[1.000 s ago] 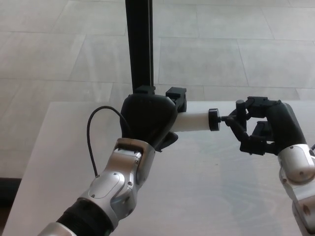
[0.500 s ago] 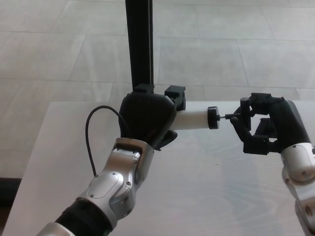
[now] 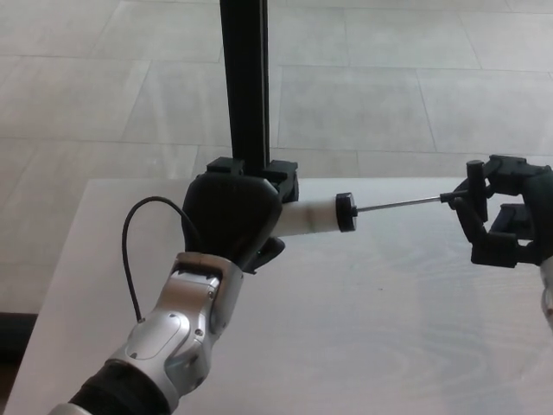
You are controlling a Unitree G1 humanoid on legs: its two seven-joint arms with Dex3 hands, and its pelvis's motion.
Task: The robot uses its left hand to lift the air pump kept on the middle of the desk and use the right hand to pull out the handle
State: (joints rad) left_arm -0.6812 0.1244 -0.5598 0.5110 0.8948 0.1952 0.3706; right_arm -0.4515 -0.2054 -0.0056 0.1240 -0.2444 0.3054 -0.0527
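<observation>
From the head view, my left hand point(image 3: 232, 216) is wrapped around the air pump point(image 3: 307, 215), its fingers closed on the pump's body and holding it up above the pale worktop point(image 3: 363, 328), roughly over the worktop's far middle. The pump's white barrel lies close to level, pointing toward my right, and ends in a black cap point(image 3: 346, 212). From that cap 1 thin metal rod point(image 3: 402, 204) runs out, bare along its whole length, to the black handle point(image 3: 474, 186). My right hand point(image 3: 505, 212) is at the picture's right edge, its fingers pinching that handle, well apart from the barrel. A black cable point(image 3: 131, 251) loops out beside my left wrist. A black post point(image 3: 245, 78) stands upright behind my left hand, against the tiled floor point(image 3: 389, 86).
</observation>
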